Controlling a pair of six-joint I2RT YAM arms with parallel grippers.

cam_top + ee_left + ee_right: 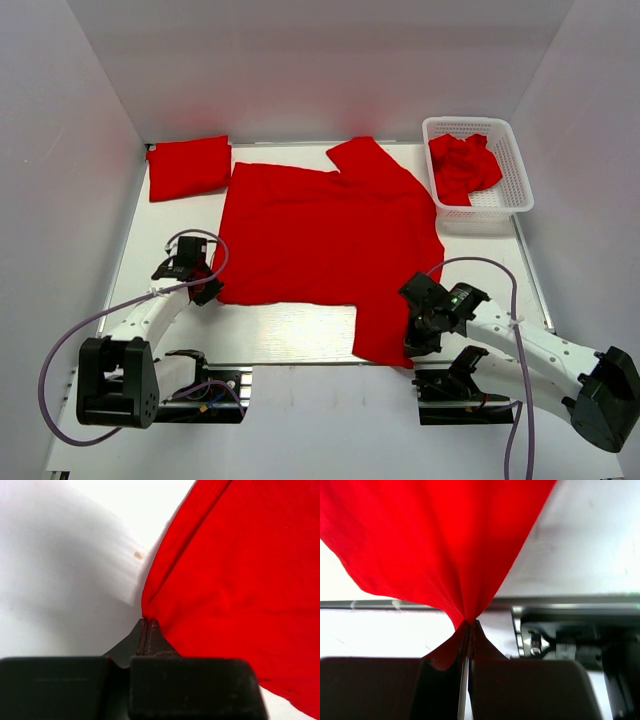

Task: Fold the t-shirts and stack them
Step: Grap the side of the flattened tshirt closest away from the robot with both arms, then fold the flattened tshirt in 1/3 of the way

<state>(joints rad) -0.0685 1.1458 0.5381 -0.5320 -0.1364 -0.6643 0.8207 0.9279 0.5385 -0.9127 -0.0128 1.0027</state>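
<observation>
The top camera hangs high on the near side and looks down and forward, far enough off to hold the whole desk (pixel 290 335) and the spread t-shirt (pixel 320 230). The left wrist camera sits just behind the left hand (pixel 148 627), low and very close, facing out over it at that shirt's near left corner. The right wrist camera sits likewise behind the right hand (pixel 469 627), facing the desk's near edge. Each wrist view shares its own shirt corner and some of the desk with the top view.
</observation>
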